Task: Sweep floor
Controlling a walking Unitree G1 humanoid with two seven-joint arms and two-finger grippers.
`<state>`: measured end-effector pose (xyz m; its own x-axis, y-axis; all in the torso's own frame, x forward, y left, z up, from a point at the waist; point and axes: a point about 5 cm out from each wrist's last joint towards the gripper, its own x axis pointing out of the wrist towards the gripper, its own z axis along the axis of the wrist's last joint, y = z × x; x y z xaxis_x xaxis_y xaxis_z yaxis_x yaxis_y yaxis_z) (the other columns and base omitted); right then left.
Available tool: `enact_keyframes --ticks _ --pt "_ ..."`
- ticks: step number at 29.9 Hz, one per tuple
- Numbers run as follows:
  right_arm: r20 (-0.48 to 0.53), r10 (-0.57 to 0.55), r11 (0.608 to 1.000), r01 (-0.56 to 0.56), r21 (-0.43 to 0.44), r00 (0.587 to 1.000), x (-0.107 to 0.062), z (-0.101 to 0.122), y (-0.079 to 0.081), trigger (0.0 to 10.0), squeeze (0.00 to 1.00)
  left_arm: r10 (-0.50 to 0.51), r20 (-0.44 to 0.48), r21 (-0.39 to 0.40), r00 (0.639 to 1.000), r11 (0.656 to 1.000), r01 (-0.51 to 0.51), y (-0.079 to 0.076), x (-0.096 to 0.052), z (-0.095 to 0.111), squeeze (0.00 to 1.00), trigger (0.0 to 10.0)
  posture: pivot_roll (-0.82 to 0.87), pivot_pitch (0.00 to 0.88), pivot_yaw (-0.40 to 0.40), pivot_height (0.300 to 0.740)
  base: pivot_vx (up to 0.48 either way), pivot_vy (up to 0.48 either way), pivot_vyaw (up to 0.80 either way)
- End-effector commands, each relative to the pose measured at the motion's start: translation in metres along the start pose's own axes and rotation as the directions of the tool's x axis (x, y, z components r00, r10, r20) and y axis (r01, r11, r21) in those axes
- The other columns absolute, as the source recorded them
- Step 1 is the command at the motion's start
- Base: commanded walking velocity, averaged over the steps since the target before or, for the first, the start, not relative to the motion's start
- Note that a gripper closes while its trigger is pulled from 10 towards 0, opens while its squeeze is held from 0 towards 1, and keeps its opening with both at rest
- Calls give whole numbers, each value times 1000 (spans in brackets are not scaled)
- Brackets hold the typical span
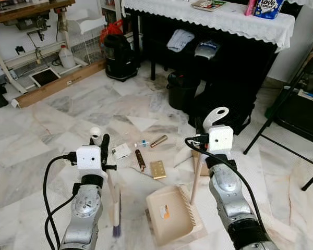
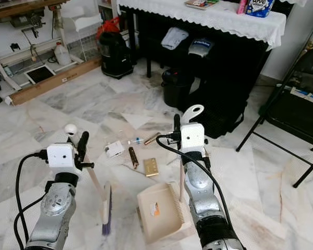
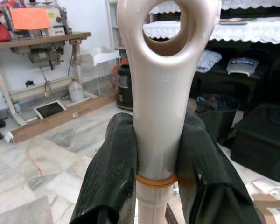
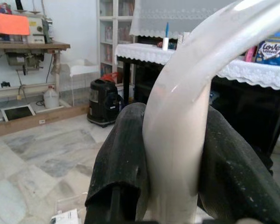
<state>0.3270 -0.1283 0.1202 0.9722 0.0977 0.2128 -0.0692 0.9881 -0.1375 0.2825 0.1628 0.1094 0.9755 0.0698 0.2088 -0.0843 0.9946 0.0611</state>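
My left gripper [image 1: 102, 144] is shut on the cream handle [image 3: 158, 116] of a short broom, just below its ring end. The broom's purple bristles [image 1: 116, 228] rest on the marble floor. My right gripper [image 1: 200, 133] is shut on the pale, curved dustpan handle [image 4: 177, 135]. The beige dustpan [image 1: 172, 214] sits on the floor between my arms, to the right of the broom. Litter lies just beyond them: a small white box [image 1: 121, 151], a brown stick [image 1: 140, 159], a gold tube [image 1: 158, 140], a gold card [image 1: 157, 170] and a tiny vial [image 1: 142, 142].
A small cardboard box [image 1: 202, 165] lies by the dustpan handle. Ahead stand a black bin [image 1: 180, 89], dark bags, a black vacuum [image 1: 120, 56] and a table with a lace cloth [image 1: 214, 21]. A black folding chair [image 1: 297, 109] is at the right, a wooden plank [image 1: 60, 84] at the left.
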Motion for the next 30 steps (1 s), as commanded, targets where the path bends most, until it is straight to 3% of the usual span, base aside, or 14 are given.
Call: enact_keyframes --ticks 1,30 --pt "44 5 1000 -5 1 999 5 10 1 10000 0 5 47 2 999 1000 -5 2 3 9 0 10000 89 64 -17 740 277 0 0" --pt "57 31 999 -30 -28 998 4 12 2 10000 0 13 40 3 999 1000 -13 3 3 7 0 10000 81 65 -25 740 277 0 104"
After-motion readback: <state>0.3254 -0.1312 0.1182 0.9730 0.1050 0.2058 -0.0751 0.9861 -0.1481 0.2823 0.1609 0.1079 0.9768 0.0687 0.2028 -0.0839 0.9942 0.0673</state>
